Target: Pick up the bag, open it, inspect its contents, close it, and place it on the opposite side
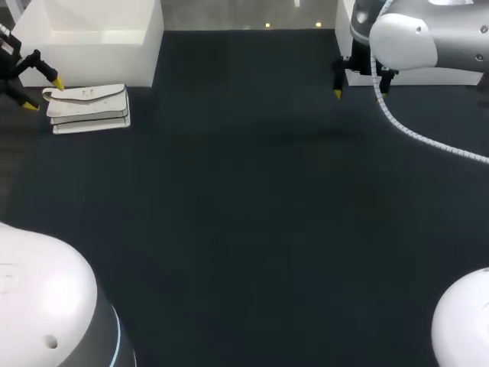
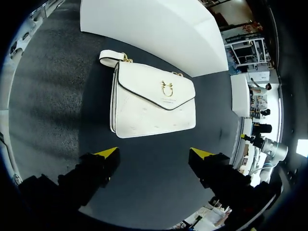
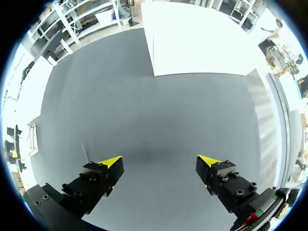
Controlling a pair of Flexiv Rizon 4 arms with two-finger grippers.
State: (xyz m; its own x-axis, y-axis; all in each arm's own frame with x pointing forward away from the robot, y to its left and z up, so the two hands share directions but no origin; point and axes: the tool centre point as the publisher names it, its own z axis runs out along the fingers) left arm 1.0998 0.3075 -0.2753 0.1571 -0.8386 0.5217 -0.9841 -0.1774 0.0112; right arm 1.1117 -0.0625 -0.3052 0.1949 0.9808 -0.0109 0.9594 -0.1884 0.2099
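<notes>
Bag (image 1: 88, 107), white with a gold clasp, lies flat and closed on the dark tabletop (image 1: 244, 229) at the upper left of the head view, just beside a white box (image 1: 92, 38). Left pincer (image 2: 154, 154) hangs wide just short of it, touching nothing. Right pincer (image 3: 159, 161), at upper right, stands wide above the tabletop, holding nothing.

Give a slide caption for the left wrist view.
Open left gripper facing closed white flap handbag with gold clasp.

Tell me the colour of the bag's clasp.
Gold, on the white bag; clearest in the left wrist view.
</notes>
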